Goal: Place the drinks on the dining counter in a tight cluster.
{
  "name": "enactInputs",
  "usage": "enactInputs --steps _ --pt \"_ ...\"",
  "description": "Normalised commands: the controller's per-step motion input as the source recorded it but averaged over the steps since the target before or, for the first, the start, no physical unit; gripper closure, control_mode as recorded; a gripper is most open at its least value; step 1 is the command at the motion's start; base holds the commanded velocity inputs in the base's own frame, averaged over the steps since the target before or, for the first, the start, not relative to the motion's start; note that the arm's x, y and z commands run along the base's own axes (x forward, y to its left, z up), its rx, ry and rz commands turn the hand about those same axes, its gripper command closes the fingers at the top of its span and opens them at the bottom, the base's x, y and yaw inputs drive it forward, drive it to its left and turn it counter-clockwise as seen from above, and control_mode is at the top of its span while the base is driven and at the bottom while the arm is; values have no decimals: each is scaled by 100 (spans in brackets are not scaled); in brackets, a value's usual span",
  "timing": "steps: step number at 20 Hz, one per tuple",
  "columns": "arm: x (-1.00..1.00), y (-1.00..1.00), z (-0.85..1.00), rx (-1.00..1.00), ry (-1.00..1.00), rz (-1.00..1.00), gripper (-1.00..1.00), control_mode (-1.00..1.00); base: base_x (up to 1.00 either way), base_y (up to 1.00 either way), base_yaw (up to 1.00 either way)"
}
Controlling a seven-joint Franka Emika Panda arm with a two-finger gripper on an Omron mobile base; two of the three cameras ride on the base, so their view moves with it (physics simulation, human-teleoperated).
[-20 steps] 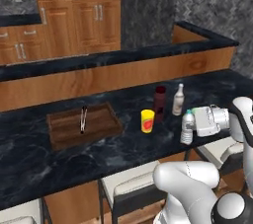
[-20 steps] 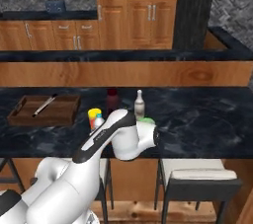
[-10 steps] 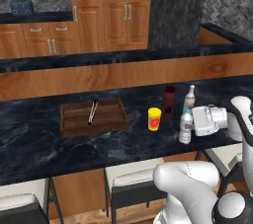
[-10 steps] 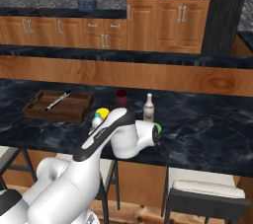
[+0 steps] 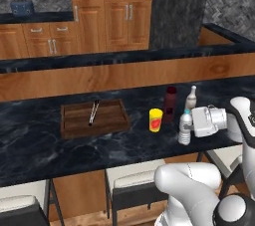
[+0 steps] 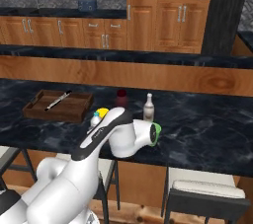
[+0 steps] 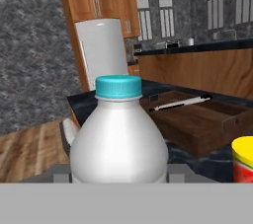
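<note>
— What's getting hidden from where you're standing?

— In the right base view the white arm is bending across the lower middle of the frame and covering most of the clear bottle; just its blue cap is peeking out beside the yellow cup. The maroon bottle is sitting dim against the wood riser, and its label is too dark to read.

— And the end effector?

— In the left base view the end effector is reaching in sideways from the right edge, level with the tabletop, and pinching the clear bottle around its body. One finger is lying across the front of the bottle, and I'm judging the grip from the hand view, where the bottle is filling the lower centre, upright, with its base cut off by the bottom edge.

— Where are the drinks sitting?

— All three are standing at the centre-right of the left base view: the maroon bottle nearest the riser, the tan bottle just beside it to the right, the clear one in front, near the tabletop's front edge. The yellow cup is standing just left of them, and a wooden tray holding a slim utensil is lying well apart toward the left.
</note>
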Motion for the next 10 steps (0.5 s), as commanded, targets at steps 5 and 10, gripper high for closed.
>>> enactInputs --steps 5,10 --pt "0 0 0 0 0 0 100 100 8 0 0" --pt "26 -21 -2 -1 5 -5 100 -100 6 -1 0"
